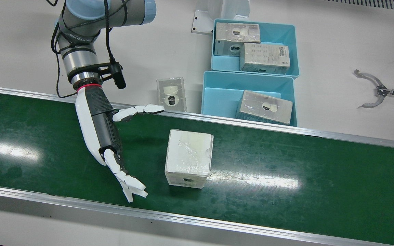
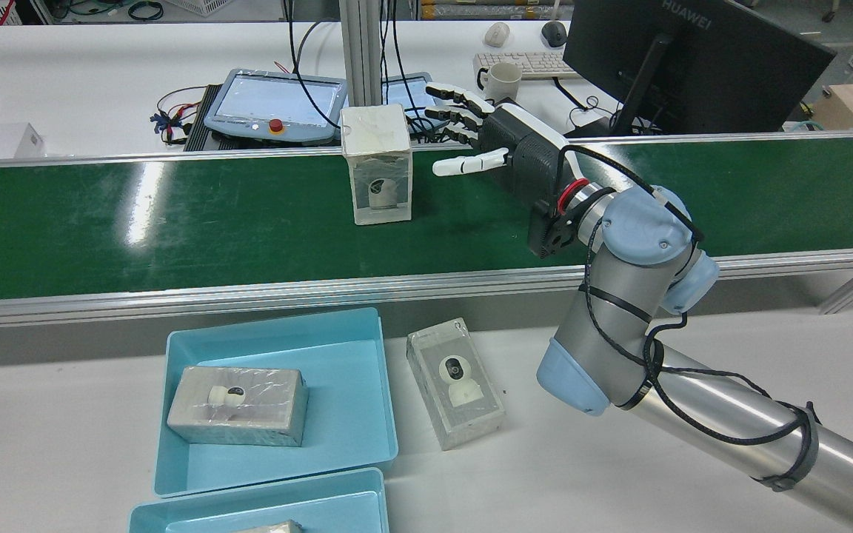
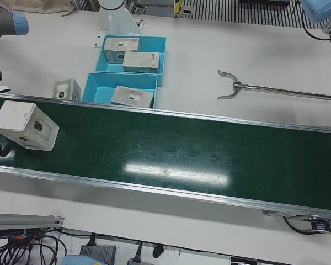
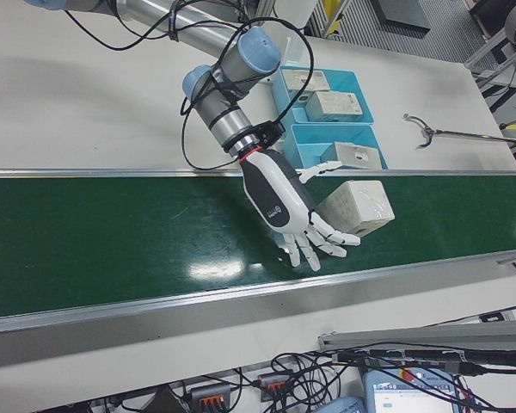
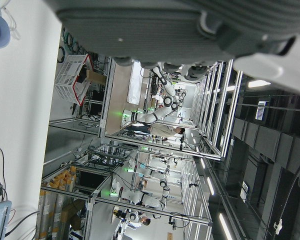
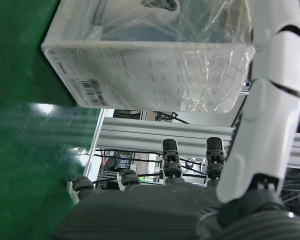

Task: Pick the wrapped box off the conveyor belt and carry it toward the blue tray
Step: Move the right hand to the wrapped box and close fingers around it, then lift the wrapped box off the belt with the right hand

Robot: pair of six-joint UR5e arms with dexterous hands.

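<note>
The wrapped box (image 1: pixel 189 157) stands upright on the green conveyor belt (image 1: pixel 286 171); it also shows in the rear view (image 2: pixel 376 159), the left-front view (image 3: pixel 25 126), the right-front view (image 4: pixel 359 207) and close up in the right hand view (image 6: pixel 155 70). My right hand (image 1: pixel 104 133) is open over the belt just beside the box, fingers spread toward it, not touching; it shows in the rear view (image 2: pixel 508 148) and right-front view (image 4: pixel 284 202). The nearer blue tray (image 1: pixel 217 99) holds one wrapped box. My left hand (image 5: pixel 165 30) shows only as a grey palm edge.
A second blue tray (image 1: pixel 292 48) behind the first holds two boxes. Another wrapped box (image 1: pixel 172 94) lies on the white table to the left of the nearer tray. A metal reaching tool (image 1: pixel 375 90) lies on the table. A teach pendant (image 2: pixel 275 104) and monitor (image 2: pixel 686 59) stand beyond the belt.
</note>
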